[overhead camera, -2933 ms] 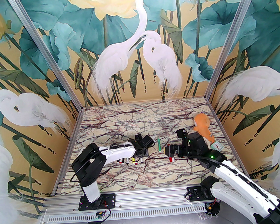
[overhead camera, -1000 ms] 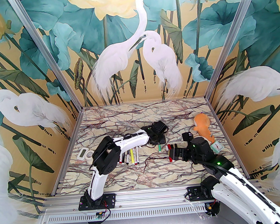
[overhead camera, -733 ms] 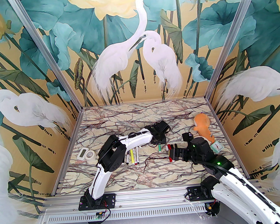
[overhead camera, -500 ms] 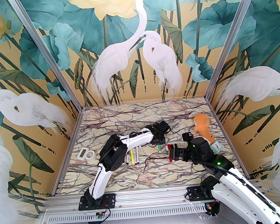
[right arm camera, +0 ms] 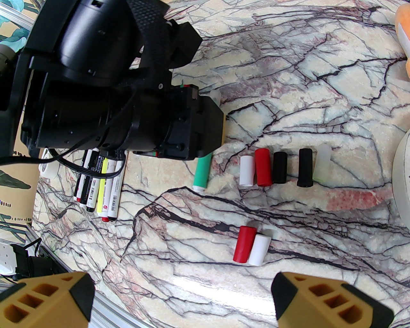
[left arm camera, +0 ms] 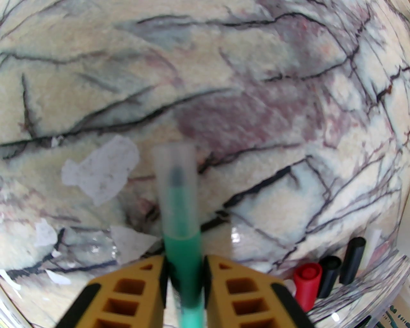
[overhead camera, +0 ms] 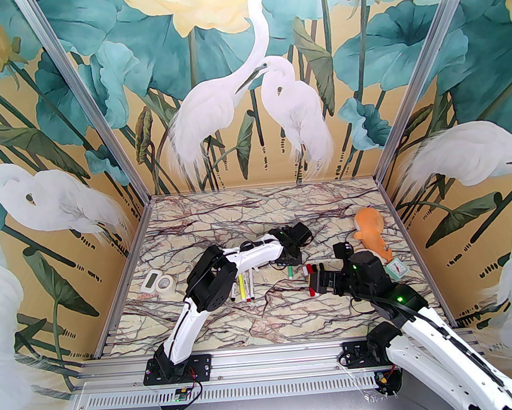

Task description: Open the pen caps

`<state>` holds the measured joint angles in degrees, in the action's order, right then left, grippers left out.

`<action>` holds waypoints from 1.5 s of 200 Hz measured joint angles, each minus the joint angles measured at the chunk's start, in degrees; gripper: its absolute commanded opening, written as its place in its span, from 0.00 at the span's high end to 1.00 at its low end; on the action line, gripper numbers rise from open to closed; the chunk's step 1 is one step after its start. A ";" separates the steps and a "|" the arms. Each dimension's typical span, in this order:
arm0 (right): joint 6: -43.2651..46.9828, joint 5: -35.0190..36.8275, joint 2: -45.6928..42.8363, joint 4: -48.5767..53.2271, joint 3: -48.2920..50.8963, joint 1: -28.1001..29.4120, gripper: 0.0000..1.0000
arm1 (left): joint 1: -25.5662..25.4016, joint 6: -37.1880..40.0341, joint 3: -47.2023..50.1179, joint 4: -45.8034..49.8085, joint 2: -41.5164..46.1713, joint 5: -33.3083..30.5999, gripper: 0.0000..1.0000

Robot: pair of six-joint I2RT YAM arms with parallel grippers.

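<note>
Row of pens [overhead camera: 242, 286]: lying side by side on the table [overhead camera: 257, 226], left of centre; their coloured tips look bare, so I judge them already done
Left gripper [left arm camera: 184, 266]: reached across to the middle of the table, its fingers on either side of the green pen [left arm camera: 182, 256] with the pads against the barrel, so it looks clamped on the pen
Frosted cap [left arm camera: 174, 169]: on the far end of the green pen, pointing away from the left gripper, with the dark tip showing faintly through it
Loose caps [right arm camera: 263, 166]: five in a row just right of the green pen (white, red, black, black, whitish), with a red and a white one lying together nearer the robot
Right gripper [right arm camera: 182, 288]: spread wide and holding nothing, hovering above the loose caps
Plush toy [overhead camera: 370, 230]: orange, at the far right, well apart from the work
Step in hand: securing the green pen, which looks like the last capped one
Next move calls for: the right gripper to come round to the far end, pinch the frosted cap alone and pull straight along the barrel while the left gripper holds firm
</note>
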<state>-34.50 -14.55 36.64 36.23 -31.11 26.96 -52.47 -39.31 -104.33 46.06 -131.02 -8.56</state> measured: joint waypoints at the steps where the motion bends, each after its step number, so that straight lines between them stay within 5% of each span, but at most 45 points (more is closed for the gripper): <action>1: -0.02 -0.02 0.00 0.00 0.00 0.00 0.00 | 0.00 0.04 -0.02 0.04 0.00 -0.02 0.75; 60: -0.81 -0.09 0.00 -0.98 0.37 0.00 0.01 | 0.00 2.75 -1.92 4.28 -0.96 -2.71 0.80; 106: -4.81 -2.43 0.61 -5.01 2.16 0.00 0.10 | 0.00 6.93 7.82 1.42 6.73 -0.81 0.79; 189: -11.34 -7.04 10.10 -16.68 2.14 -0.09 0.36 | 2.80 14.23 29.40 -13.64 35.08 17.57 0.78; 300: -14.43 -13.49 24.09 -33.90 -3.26 -0.33 0.42 | 4.85 16.44 42.38 -26.93 43.19 34.51 0.79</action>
<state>-48.93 -28.03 60.73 2.33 -34.37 26.63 -47.62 -22.87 -61.95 19.14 -87.83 25.96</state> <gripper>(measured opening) 0.583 0.211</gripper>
